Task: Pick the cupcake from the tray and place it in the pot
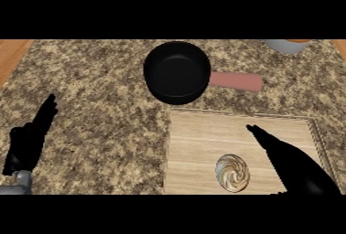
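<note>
Cupcake [232, 172] sits on the near part of the wooden tray [202, 132], seen from straight above as a swirled round top, so it has no long axis for me to line up with; I can come at it from any side.

From the head view, my right hand [287, 157] is over the tray's right half, fingers straight and together, holding nothing, the tips pointing up and to the left. The cupcake lies just beside it, to the left and a little nearer to me than the fingertips. I cannot tell how high the hand is above the tray.

My left hand [30, 137] rests unclenched at the left edge over the granite counter [101, 100], well apart from the tray. So my right hand is plainly the nearer one, and I judge the pick is its job.

The black pot [177, 72], with its pinkish handle [236, 81] sticking out to the right, stands beyond the tray's far left corner. Once I have the cupcake, I judge the carry runs away from me and slightly left.
</note>
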`<state>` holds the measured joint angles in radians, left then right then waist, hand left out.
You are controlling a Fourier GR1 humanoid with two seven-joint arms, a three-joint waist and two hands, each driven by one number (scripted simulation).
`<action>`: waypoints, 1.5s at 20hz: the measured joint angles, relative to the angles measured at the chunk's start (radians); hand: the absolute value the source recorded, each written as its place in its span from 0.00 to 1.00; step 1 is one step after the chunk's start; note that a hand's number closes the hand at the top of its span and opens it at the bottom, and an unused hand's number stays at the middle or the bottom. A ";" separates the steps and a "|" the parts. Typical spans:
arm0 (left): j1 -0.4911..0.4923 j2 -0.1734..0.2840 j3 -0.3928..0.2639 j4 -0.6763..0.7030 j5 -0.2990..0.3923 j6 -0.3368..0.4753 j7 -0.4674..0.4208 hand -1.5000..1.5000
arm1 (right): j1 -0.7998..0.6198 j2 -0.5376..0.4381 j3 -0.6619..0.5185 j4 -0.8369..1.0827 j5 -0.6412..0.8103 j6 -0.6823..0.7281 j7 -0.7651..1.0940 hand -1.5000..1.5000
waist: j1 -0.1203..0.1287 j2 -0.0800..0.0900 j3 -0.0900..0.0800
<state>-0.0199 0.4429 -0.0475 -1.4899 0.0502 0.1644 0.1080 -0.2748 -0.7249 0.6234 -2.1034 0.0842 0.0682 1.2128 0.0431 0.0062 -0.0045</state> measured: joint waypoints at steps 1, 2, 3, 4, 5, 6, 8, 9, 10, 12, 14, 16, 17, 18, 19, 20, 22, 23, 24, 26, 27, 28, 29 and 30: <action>0.006 -0.001 0.003 0.006 -0.002 0.001 -0.007 0.50 | -0.015 0.012 0.014 0.028 0.002 0.005 -0.001 0.00 | -0.002 -0.001 0.000; 0.007 -0.008 0.001 0.008 -0.003 0.003 -0.007 0.50 | -0.031 0.025 0.026 0.050 0.000 0.009 0.001 0.00 | -0.006 -0.001 0.001; 0.011 -0.012 -0.001 -0.001 -0.005 0.005 -0.004 0.50 | -0.046 0.034 0.032 0.077 -0.006 0.016 0.000 0.00 | -0.007 -0.002 0.001; 0.012 -0.014 0.000 -0.009 -0.006 0.009 0.006 0.50 | -0.063 0.043 0.040 0.092 -0.010 0.022 0.004 0.00 | -0.009 -0.003 0.001; 0.014 -0.011 0.005 -0.009 -0.006 0.009 0.006 0.50 | -0.084 0.057 0.051 0.111 -0.011 0.026 0.010 0.00 | -0.010 -0.004 0.001; 0.018 -0.012 0.008 -0.002 -0.004 0.005 -0.003 0.50 | -0.096 0.075 0.063 0.135 -0.005 0.028 0.013 0.00 | -0.012 -0.004 0.001; 0.026 -0.014 0.010 -0.005 -0.008 0.005 -0.009 0.50 | -0.131 0.104 0.075 0.177 -0.012 0.037 0.022 0.00 | -0.014 -0.005 0.001; 0.028 -0.014 0.011 -0.012 -0.007 0.004 -0.003 0.50 | -0.140 0.117 0.083 0.195 -0.012 0.040 0.024 0.00 | -0.016 -0.005 0.002; 0.026 -0.019 0.009 -0.009 -0.010 0.005 -0.002 0.50 | -0.148 0.125 0.084 0.217 -0.014 0.041 0.022 0.00 | -0.019 -0.005 0.002; 0.028 -0.019 0.013 -0.008 -0.014 0.006 -0.002 0.50 | -0.165 0.149 0.093 0.254 -0.019 0.043 0.023 0.00 | -0.024 -0.006 0.002; 0.035 -0.019 0.020 -0.003 -0.014 0.002 -0.014 0.50 | -0.170 0.172 0.111 0.281 -0.007 0.040 0.027 0.00 | -0.027 -0.006 0.002; 0.038 -0.019 0.032 0.003 -0.006 -0.007 -0.020 0.50 | -0.165 0.171 0.115 0.296 -0.001 0.041 0.022 0.00 | -0.032 -0.007 0.003; 0.038 -0.018 0.037 0.011 -0.004 -0.011 -0.026 0.50 | -0.169 0.183 0.122 0.304 0.005 0.040 0.026 0.00 | -0.033 -0.007 0.003; 0.044 -0.019 0.037 0.004 -0.005 -0.012 -0.024 0.50 | -0.172 0.192 0.126 0.315 0.012 0.040 0.027 0.00 | -0.033 -0.008 0.003; 0.033 -0.020 0.041 0.018 -0.005 -0.014 -0.024 0.50 | -0.167 0.205 0.139 0.333 0.028 0.038 0.022 0.00 | -0.036 -0.007 0.003; 0.034 -0.020 0.041 0.013 -0.007 -0.014 -0.020 0.50 | -0.175 0.214 0.137 0.354 0.030 0.040 0.021 0.00 | -0.035 -0.007 0.003; 0.040 -0.021 0.041 -0.004 -0.013 -0.013 -0.009 0.50 | -0.174 0.219 0.133 0.370 0.038 0.042 0.015 0.00 | -0.036 -0.008 0.003; 0.047 -0.023 0.042 -0.013 -0.013 -0.012 -0.005 0.50 | -0.171 0.229 0.136 0.378 0.045 0.040 0.015 0.00 | -0.036 -0.008 0.003; 0.048 -0.014 0.049 -0.022 -0.007 -0.023 -0.002 0.50 | -0.169 0.238 0.137 0.392 0.050 0.039 0.012 0.00 | -0.035 -0.008 0.003; 0.059 -0.012 0.058 -0.029 -0.005 -0.031 -0.008 0.50 | -0.167 0.231 0.122 0.390 0.042 0.046 0.008 0.00 | -0.037 -0.008 0.004; 0.056 -0.019 0.054 -0.022 -0.012 -0.028 -0.014 0.50 | -0.164 0.242 0.126 0.401 0.050 0.045 0.006 0.00 | -0.038 -0.008 0.004; 0.062 -0.018 0.059 -0.034 -0.011 -0.029 -0.004 0.50 | -0.158 0.245 0.126 0.397 0.052 0.045 0.007 0.00 | -0.038 -0.008 0.004; 0.058 -0.013 0.067 -0.033 -0.007 -0.034 0.000 0.50 | -0.150 0.258 0.137 0.403 0.064 0.042 0.006 1.00 | -0.039 -0.008 0.004; 0.062 -0.022 0.060 -0.033 -0.016 -0.030 -0.004 0.50 | -0.155 0.265 0.138 0.414 0.062 0.047 0.000 1.00 | -0.039 -0.009 0.003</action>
<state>0.0423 0.4208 0.0127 -1.5225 0.0342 0.1343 0.1039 -0.4302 -0.4603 0.7610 -1.6892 0.1464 0.1151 1.2131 0.0044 -0.0027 -0.0015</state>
